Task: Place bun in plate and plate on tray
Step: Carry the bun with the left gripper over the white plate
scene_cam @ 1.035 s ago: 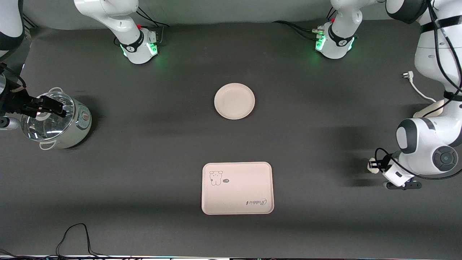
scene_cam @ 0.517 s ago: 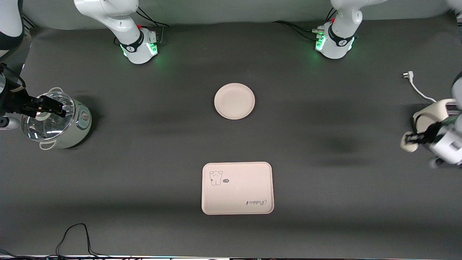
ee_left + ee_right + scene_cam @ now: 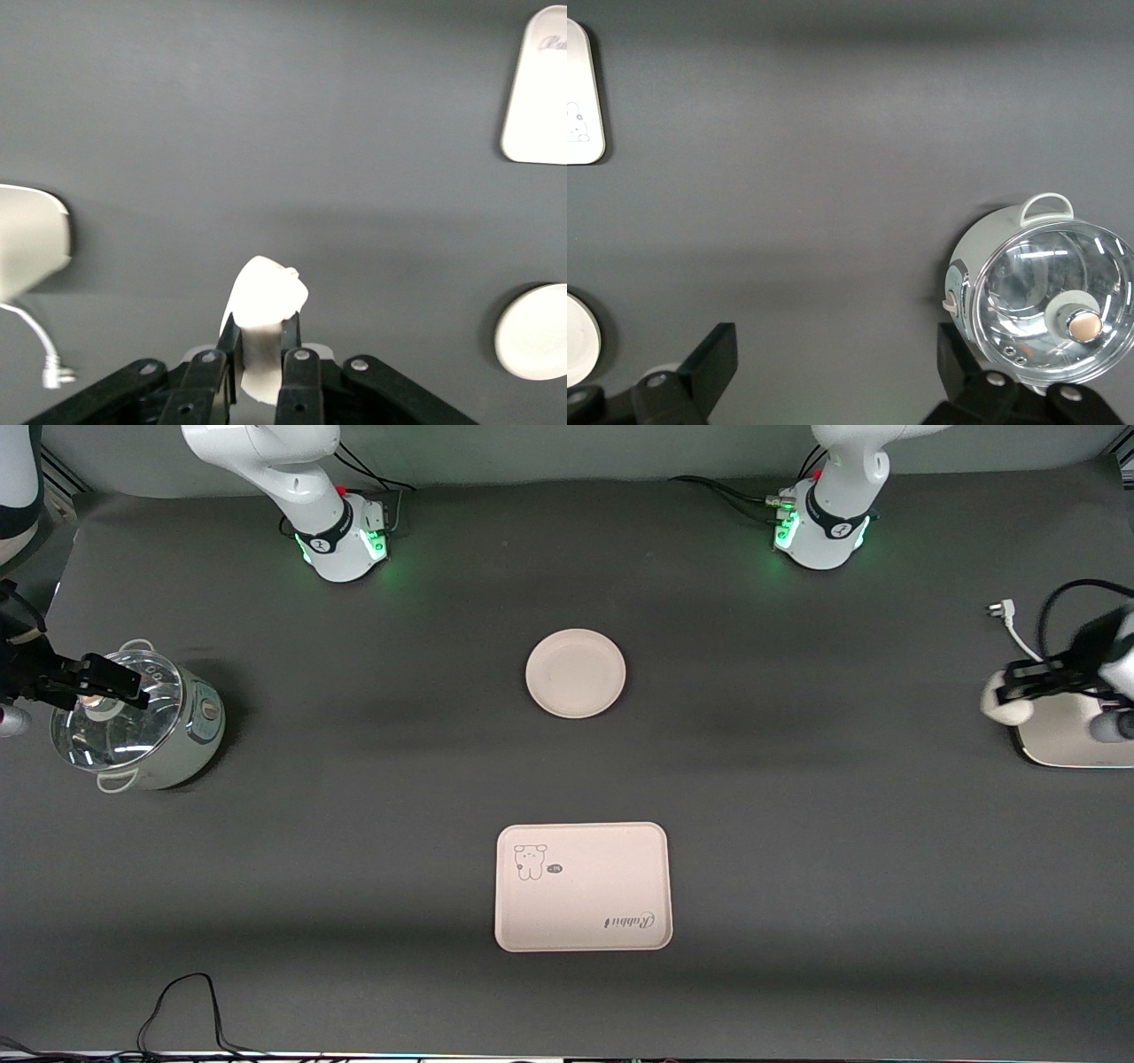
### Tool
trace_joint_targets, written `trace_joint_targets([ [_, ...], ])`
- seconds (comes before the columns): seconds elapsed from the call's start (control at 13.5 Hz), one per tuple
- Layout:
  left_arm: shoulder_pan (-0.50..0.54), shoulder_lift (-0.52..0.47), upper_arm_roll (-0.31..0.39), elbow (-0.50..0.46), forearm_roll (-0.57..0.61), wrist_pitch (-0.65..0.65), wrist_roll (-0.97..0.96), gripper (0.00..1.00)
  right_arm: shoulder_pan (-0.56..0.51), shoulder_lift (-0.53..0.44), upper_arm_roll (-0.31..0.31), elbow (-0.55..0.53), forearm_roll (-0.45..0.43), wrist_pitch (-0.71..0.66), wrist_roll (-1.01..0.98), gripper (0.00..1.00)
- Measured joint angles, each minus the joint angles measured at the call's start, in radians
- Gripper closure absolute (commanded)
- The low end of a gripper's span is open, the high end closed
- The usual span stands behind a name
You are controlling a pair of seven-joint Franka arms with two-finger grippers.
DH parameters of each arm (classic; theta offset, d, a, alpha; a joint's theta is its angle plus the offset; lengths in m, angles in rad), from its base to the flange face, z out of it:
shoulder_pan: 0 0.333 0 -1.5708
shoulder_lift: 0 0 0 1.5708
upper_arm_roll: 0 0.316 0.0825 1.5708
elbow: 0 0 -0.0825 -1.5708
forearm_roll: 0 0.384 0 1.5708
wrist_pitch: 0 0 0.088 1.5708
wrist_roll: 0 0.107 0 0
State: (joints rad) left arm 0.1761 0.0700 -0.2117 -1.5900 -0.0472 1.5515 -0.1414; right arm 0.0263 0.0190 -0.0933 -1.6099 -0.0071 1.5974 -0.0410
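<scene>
The left gripper (image 3: 1019, 688) is clamped on the bun (image 3: 1003, 699), held in the air at the left arm's end of the table, at about 3 o'clock from the plate (image 3: 576, 673) in the front view. It hangs over the edge of a white appliance (image 3: 1063, 735) whose power cord and plug (image 3: 1005, 615) lie on the dark table (image 3: 797, 824) at about 12 o'clock from it. In the left wrist view the two black fingers (image 3: 297, 354) pinch the bun (image 3: 261, 305) on both sides, with its pale rounded end protruding past the fingertips. The plate sits bare near the table's middle, closer to the robot bases than the tray (image 3: 582, 887). The tray lies at 6 o'clock from the plate, well apart from it and nearer to the front camera, with the cartoon animal drawing and the "Rabbit" lettering on its surface. Nothing rests on the plate or on the tray. The right gripper (image 3: 97, 682) waits with its jaws spread wide, gripping nothing, above the glass lid of a small grey-green cooker (image 3: 146, 726) at the right arm's end of the table, at about 9 o'clock from the plate. In the right wrist view the cooker (image 3: 1041, 301) shows its lid knob and one loop handle, with both fingers (image 3: 713, 359) set wide apart.
</scene>
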Motion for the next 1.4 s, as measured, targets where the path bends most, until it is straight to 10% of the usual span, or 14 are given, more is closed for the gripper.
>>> trace_joint_targets([
  [0.44, -0.184, 0.083, -0.190, -0.013, -0.008, 0.089, -0.493, 0.75, 0.003, -0.002, 0.003, 0.000, 0.000, -0.005, -0.001, 0.00],
  [1.4, -0.619, 0.337, -0.198, -0.253, 0.097, 0.580, -1.016, 0.75, 0.007, -0.007, 0.009, -0.001, 0.000, -0.013, -0.002, 0.00],
])
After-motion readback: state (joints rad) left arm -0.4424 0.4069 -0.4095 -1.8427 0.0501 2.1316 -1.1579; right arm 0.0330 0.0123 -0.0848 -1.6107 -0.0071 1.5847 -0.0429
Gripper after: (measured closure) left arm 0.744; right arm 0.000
